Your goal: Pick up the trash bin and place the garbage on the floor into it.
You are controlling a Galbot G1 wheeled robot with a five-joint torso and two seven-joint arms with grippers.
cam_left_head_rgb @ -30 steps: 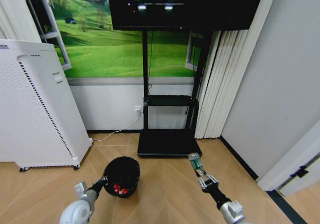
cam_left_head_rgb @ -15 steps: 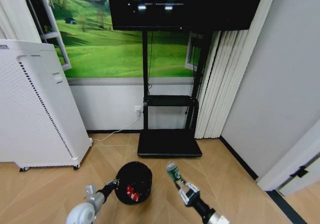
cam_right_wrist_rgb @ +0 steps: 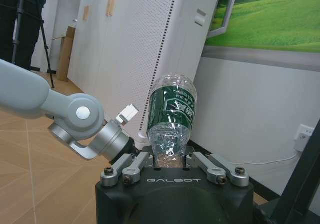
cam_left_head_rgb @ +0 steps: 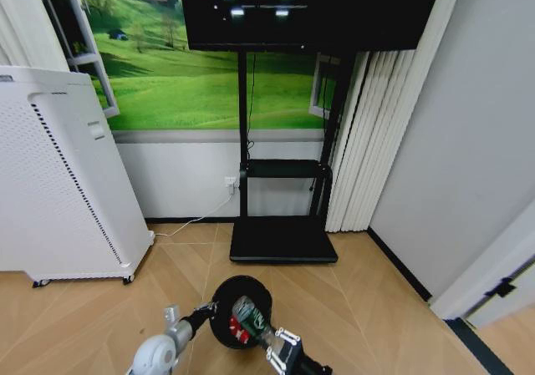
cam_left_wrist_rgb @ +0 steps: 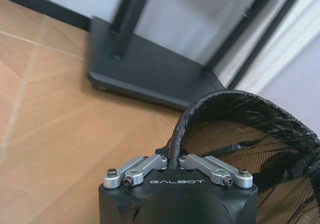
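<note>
Between the right gripper's (cam_right_wrist_rgb: 171,160) fingers (cam_right_wrist_rgb: 134,165) sits a small clear bottle (cam_right_wrist_rgb: 172,113) with a green label, pinched at its lower end, its long axis running straight out from the jaws. Beside it, the left gripper (cam_left_wrist_rgb: 176,160) is pressed together on the rim of the trash bin (cam_left_wrist_rgb: 250,134), held off the wooden floor (cam_left_head_rgb: 376,308) and tilted. From the head view the bottle (cam_left_head_rgb: 249,316) lies over the bin's (cam_left_head_rgb: 224,308) mouth, red scraps (cam_left_head_rgb: 240,331) inside.

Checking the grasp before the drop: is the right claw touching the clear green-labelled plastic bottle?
Touching. The right wrist view shows the right claw clamped on the clear green-labelled plastic bottle, fingers pressing both sides.
</note>
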